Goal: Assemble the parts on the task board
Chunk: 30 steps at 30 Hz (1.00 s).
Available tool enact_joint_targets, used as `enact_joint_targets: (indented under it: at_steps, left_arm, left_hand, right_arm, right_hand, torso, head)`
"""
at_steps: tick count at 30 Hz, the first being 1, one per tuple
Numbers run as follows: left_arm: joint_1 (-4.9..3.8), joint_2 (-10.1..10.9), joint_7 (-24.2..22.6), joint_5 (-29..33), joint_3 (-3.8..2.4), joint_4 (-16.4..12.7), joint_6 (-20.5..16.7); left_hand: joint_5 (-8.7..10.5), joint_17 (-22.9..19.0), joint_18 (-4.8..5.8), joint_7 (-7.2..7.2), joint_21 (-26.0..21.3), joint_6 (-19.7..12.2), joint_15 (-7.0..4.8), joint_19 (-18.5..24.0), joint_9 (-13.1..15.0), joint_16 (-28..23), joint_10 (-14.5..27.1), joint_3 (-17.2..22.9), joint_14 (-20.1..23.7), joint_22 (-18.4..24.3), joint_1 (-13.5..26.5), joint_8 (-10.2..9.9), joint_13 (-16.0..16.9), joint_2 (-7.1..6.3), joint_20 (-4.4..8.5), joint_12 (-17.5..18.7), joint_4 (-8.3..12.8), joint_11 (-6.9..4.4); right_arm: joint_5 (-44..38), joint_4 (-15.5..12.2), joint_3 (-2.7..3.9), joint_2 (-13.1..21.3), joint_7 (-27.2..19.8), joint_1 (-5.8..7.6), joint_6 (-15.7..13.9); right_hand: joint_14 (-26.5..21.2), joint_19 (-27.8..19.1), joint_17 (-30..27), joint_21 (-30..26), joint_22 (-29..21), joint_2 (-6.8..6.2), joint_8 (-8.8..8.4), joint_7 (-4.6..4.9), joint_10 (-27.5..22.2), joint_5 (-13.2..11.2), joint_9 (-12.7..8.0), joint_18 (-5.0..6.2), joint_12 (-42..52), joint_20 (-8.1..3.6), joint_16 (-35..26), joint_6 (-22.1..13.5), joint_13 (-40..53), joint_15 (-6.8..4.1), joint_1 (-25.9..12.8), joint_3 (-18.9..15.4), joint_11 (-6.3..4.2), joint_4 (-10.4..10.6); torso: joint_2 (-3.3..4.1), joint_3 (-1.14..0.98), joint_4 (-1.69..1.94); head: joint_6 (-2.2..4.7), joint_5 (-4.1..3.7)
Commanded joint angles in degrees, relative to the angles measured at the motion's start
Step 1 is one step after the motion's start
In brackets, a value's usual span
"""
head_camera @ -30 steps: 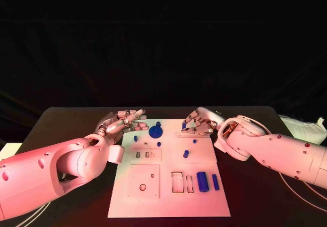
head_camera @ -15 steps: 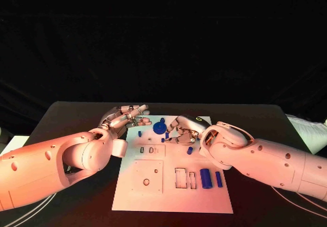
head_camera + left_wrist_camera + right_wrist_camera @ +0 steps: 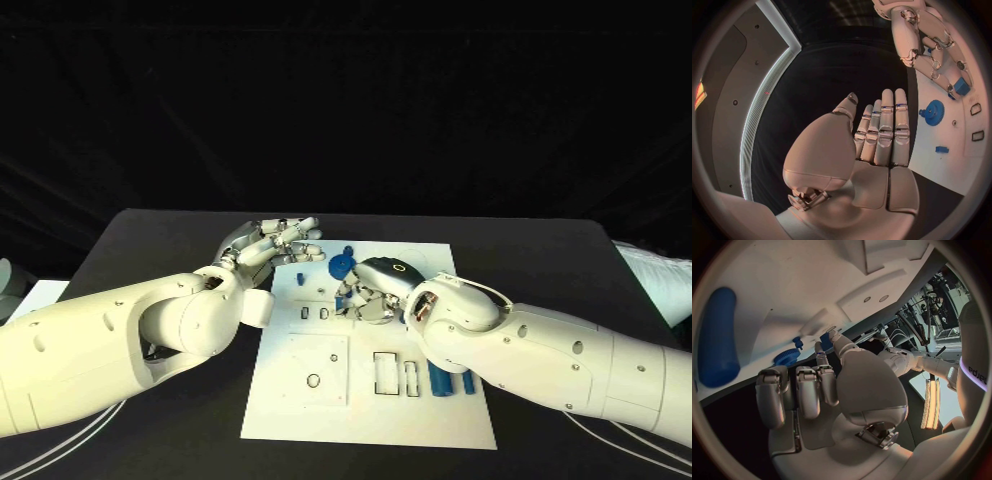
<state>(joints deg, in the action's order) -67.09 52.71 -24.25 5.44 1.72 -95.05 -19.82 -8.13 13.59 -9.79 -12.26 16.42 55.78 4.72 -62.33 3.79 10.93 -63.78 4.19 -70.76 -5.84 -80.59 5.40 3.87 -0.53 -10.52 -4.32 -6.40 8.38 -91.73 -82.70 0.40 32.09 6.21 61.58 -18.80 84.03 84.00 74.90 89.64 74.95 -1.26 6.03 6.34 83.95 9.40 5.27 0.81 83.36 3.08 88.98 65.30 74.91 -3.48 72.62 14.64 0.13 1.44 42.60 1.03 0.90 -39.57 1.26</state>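
Observation:
The white task board (image 3: 310,415) lies in the middle of the black table. A blue gear (image 3: 342,266) stands near its far edge, with a small blue peg (image 3: 299,279) to its left. My right hand (image 3: 369,292) hovers low over the board just in front of the gear and pinches a small blue part (image 3: 962,86) at its fingertips. The gear (image 3: 787,357) lies just past those fingers in the right wrist view. My left hand (image 3: 274,242) is beside the board's far left corner, with its fingers (image 3: 882,125) straight, side by side and holding nothing.
Two blue cylinders (image 3: 437,380) lie at the board's near right, partly under my right forearm. Rectangular slots (image 3: 387,372) and a round hole (image 3: 313,381) are cut in the near half. Another small blue piece (image 3: 942,149) lies near the gear (image 3: 932,109).
My right hand has moved from the board's far right corner leftward to just in front of the gear, carrying the small blue part. The left hand has stayed at the far left corner.

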Motion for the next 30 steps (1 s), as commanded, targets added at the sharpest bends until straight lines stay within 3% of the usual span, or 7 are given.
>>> enact_joint_targets:
  at_steps: [1,6,21,30]
  left_arm:
    - [-0.03,0.0,-0.55,0.17,-0.03,-0.13,1.07]
    - [-0.03,0.05,-0.57,0.22,-0.03,-0.06,1.03]
    - [-0.03,0.03,-0.56,0.45,-0.03,-0.12,1.13]
    - [-0.03,0.03,-0.49,0.45,-0.03,-0.11,1.18]
  left_hand:
    - [0.31,0.11,-0.69,0.05,-0.22,-0.32,0.03,-0.11,0.03,-0.37,0.16,0.18,0.23,0.09,-0.6,-0.24,-0.02,0.08,-0.25,0.35,0.43,0.1]
    - [0.31,0.12,-0.69,0.06,-0.22,-0.31,0.03,-0.12,0.03,-0.38,0.15,0.21,0.22,0.09,-0.63,-0.24,-0.02,0.1,-0.24,0.35,0.46,0.1]
    - [0.34,0.15,-0.68,0.05,-0.22,-0.3,0.04,-0.12,0.03,-0.4,0.14,0.18,0.22,0.1,-0.56,-0.24,-0.01,0.09,-0.25,0.35,0.45,0.11]
    - [0.42,0.18,-0.68,0.04,-0.23,-0.3,0.05,-0.12,0.04,-0.43,0.13,0.15,0.21,0.12,-0.47,-0.25,-0.01,0.07,-0.25,0.36,0.43,0.12]
  right_arm:
    - [-2.14,0.67,-0.11,-0.76,0.96,-0.11,2.19]
    - [-2.17,1.29,-0.27,-1.6,0.95,-0.28,3.04]
    - [-3.52,2.53,-0.53,-2.64,2.25,-0.46,5.1]
    - [-4.13,2.39,-0.59,-2.35,2.9,-0.47,7.31]
  right_hand:
    - [5.44,6.0,12.44,0.36,15.05,0.43,0.04,-1.92,4.05,0.11,0.03,-0.81,-0.39,-0.5,-0.15,2.62,11.36,-0.35,-0.33,-0.12,-0.3,0.42]
    - [5.42,6.0,12.34,0.36,15.05,0.38,-0.08,-1.85,4.04,0.0,0.01,-0.81,-0.4,-0.49,-0.19,2.5,11.36,-0.32,-0.46,-0.18,-0.25,0.48]
    - [5.33,6.0,11.89,0.36,15.05,-0.22,-0.66,-1.53,3.85,-0.51,-0.1,-0.81,-0.97,-0.36,-0.4,1.98,11.1,-0.11,-1.13,-0.67,0.02,0.69]
    - [5.26,5.92,11.55,0.3,14.93,-1.44,-1.37,-1.1,3.49,-0.17,-0.28,-0.78,-1.99,-0.12,-0.57,1.25,10.62,0.18,-1.59,-1.32,0.38,0.6]
  torso:
    - [-0.01,-0.03,-0.04]
    - [0.02,-0.11,0.05]
    - [0.0,-0.07,-0.07]
    - [-0.02,-0.06,-0.06]
  head:
    - [-0.01,0.04]
    - [-0.18,0.23]
    - [-0.56,0.63]
    - [-0.63,0.65]
